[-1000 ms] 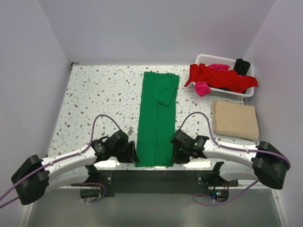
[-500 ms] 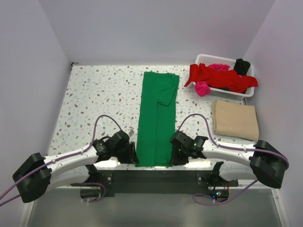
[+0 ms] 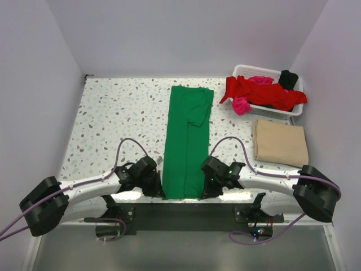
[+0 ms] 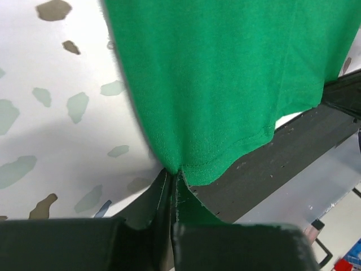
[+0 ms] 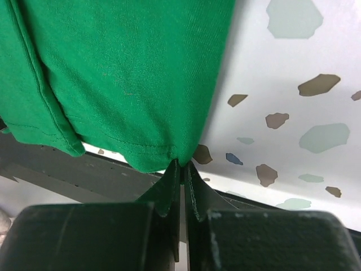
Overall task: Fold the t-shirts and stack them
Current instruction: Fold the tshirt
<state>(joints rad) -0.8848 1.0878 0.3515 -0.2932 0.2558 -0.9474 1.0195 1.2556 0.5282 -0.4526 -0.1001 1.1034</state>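
A bright green t-shirt (image 3: 187,141), folded into a long strip, lies down the middle of the table, its hem at the near edge. My left gripper (image 3: 159,191) is shut on the hem's near left corner (image 4: 176,166). My right gripper (image 3: 203,191) is shut on the near right corner (image 5: 181,158). A folded tan t-shirt (image 3: 280,143) lies flat at the right. Red (image 3: 254,90), magenta (image 3: 241,105) and black (image 3: 288,78) t-shirts are heaped in the basket.
A white lattice basket (image 3: 246,71) stands at the back right corner. The speckled table (image 3: 118,118) ends in a dark front rail (image 4: 282,158) just below the green hem. White walls close in the left, right and back.
Both arms have edged inward to the green shirt's near corners, and both grippers have shut on the hem. The shirt's near end has narrowed slightly.
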